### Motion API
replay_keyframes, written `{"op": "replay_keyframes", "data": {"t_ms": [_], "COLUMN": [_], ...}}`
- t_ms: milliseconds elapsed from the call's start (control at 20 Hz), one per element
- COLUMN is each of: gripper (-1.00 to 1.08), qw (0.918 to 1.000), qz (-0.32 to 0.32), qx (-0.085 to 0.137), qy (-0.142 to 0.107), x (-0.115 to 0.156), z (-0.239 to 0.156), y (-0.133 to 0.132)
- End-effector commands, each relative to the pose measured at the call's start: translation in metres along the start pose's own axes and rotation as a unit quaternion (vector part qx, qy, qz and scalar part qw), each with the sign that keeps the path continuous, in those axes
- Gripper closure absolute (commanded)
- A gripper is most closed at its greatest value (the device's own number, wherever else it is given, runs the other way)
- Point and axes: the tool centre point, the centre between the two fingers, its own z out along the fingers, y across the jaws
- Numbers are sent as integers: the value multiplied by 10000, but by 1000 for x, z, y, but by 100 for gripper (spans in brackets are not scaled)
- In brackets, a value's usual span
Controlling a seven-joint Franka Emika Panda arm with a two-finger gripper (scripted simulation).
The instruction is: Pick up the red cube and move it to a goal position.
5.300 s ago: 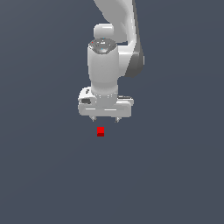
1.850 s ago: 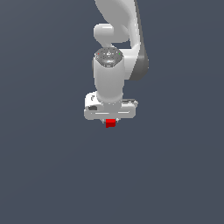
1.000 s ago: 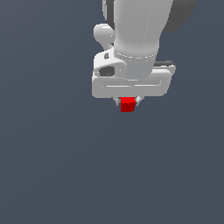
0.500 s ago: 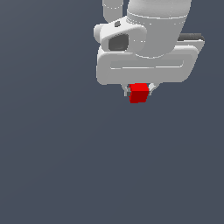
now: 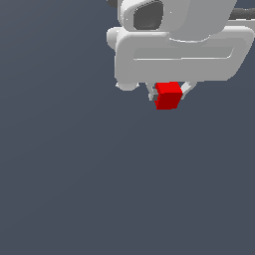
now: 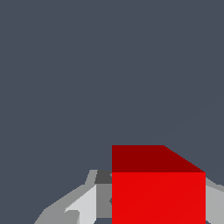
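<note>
The red cube (image 5: 168, 95) sits clamped between the two fingers of the white hand (image 5: 168, 94), just under the hand's broad body near the top of the exterior view. In the wrist view the cube (image 6: 158, 192) fills the gap between the pale fingers (image 6: 83, 205), its darker side showing above the brighter one. Only plain dark grey ground (image 5: 99, 189) surrounds it, with nothing near it.

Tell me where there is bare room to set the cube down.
The grey floor is bare below and to the exterior view's left of the cube. Only the top right is crowded, where the end effector grips it.
</note>
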Motion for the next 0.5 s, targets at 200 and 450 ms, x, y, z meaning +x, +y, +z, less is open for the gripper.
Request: {"op": "replay_keyframes", "data": {"t_ms": [200,450], "gripper": [108,108], "qw": [10000,10000], "qz": [1,1], "qx": [0,0], "qy": [1,1], "x": [4,5], "z": [-11,-14], "y": [-3,-4]}}
